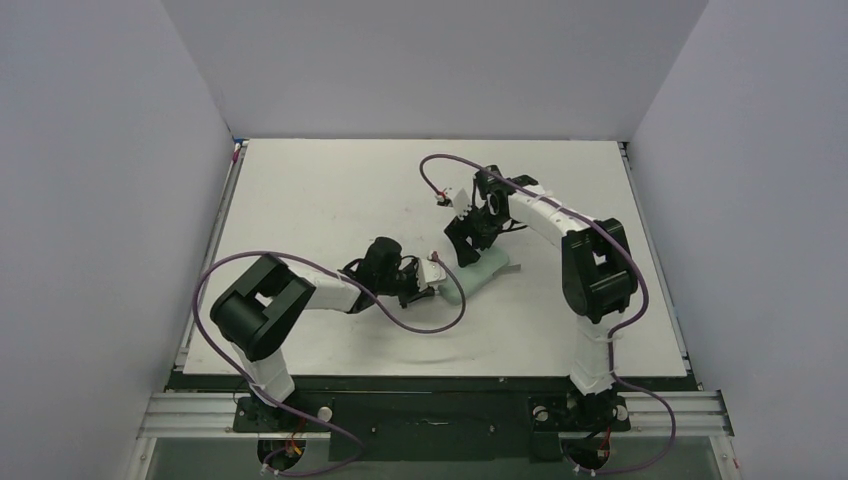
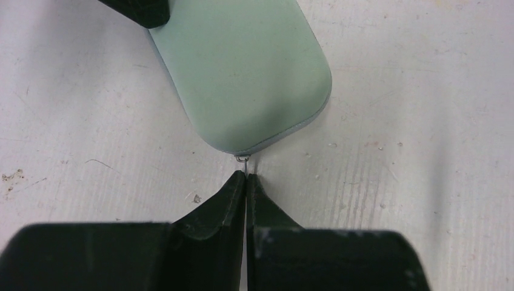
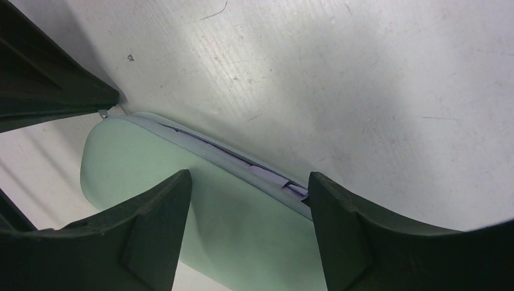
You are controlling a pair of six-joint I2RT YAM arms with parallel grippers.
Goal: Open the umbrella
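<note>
A pale green zip case (image 1: 480, 272) lies on the table, and the umbrella is mostly hidden inside it. Only a strip of lavender fabric (image 3: 267, 176) shows through the partly open zip. My left gripper (image 1: 432, 286) sits at the case's rounded near end (image 2: 242, 66). It (image 2: 246, 177) is shut on the thin metal zipper pull (image 2: 242, 159). My right gripper (image 1: 468, 255) is open and straddles the case from above (image 3: 248, 182). One of its fingers (image 3: 339, 230) rests against the zip edge.
The white table (image 1: 330, 190) has grey walls on the left, back and right. A black frame edge (image 1: 430, 378) runs along the near side by the arm bases. The left gripper's fingers (image 3: 54, 91) show at the upper left of the right wrist view.
</note>
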